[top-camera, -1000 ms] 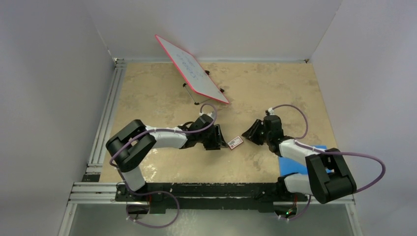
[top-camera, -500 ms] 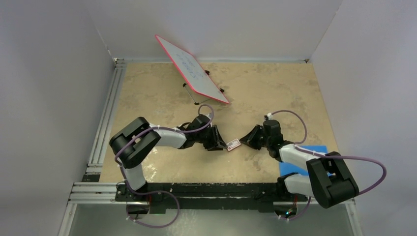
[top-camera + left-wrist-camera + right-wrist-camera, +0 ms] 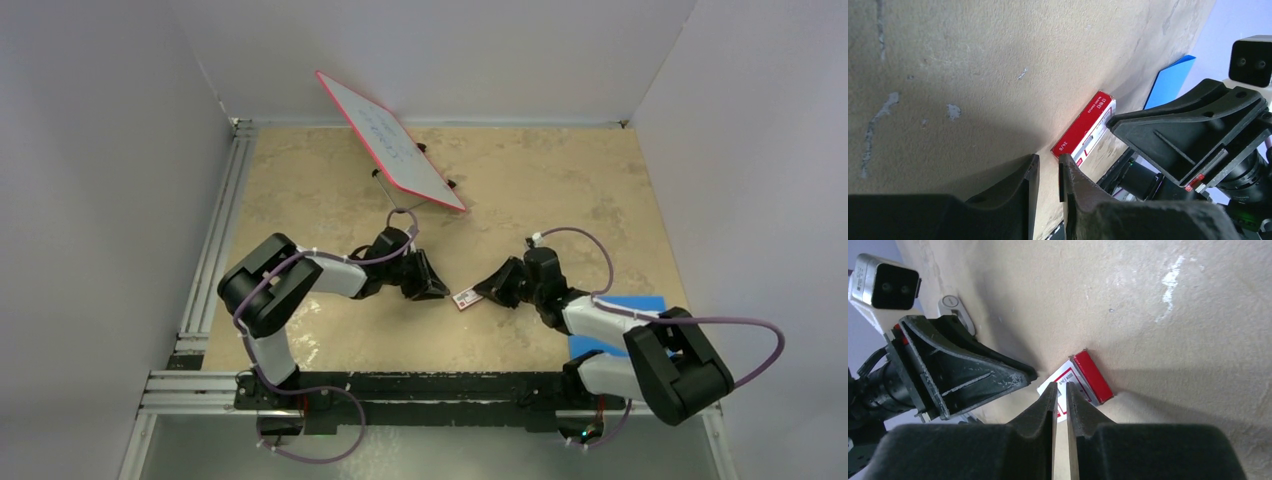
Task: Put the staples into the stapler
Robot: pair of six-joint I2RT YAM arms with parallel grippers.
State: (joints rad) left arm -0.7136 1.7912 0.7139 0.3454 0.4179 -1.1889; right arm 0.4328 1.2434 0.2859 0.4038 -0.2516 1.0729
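Note:
The staples box [image 3: 465, 298], red and white, lies flat on the tan table between my two grippers. In the left wrist view the box [image 3: 1083, 127] lies just past the tips of my left gripper [image 3: 1049, 159], whose jaws are nearly together and empty. In the right wrist view my right gripper [image 3: 1061, 386] is shut, its tips at the white face of the box [image 3: 1088, 377]. The white stapler [image 3: 955, 310] lies on the table behind the left gripper; in the top view it is hidden by the left arm. From above, the left gripper [image 3: 438, 291] and the right gripper [image 3: 483, 290] face each other.
A red-framed whiteboard [image 3: 390, 140] leans on its stand at the back centre. A blue pad [image 3: 610, 325] lies under the right arm near the front right and shows in the left wrist view [image 3: 1168, 80]. White walls enclose the table.
The right gripper has moved left, and the staples box has slid left and nearer with it. The left gripper has drawn back to the left.

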